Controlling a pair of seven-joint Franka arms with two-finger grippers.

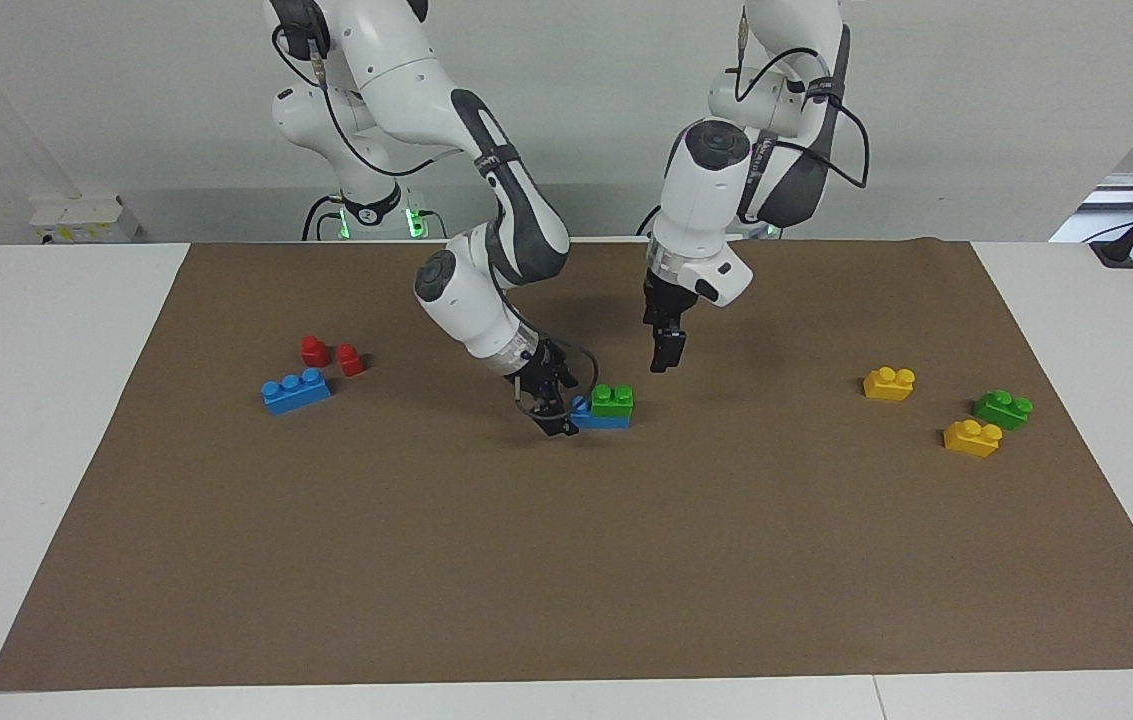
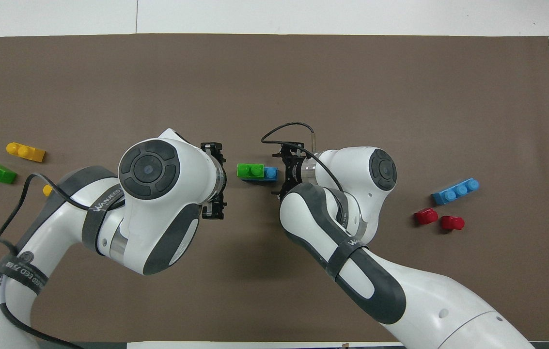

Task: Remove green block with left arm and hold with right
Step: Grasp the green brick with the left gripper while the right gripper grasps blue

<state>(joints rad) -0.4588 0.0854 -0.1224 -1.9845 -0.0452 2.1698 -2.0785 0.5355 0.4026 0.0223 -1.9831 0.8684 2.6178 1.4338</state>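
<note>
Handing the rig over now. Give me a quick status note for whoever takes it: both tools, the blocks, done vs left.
Right tool: down at the mat, at the free stud end of the blue block mid-mat; whether it is open or closed on it is not certain.
Left tool: over the mat close to the stack, touching nothing; fingers can't be read.
Green block: on the blue block, at the end toward the left arm.
Second green block: loose with two yellow blocks at the left arm's end.
Done: right arm is in place to brace the base.
Left: left arm grips the green block and pulls it off.
</note>
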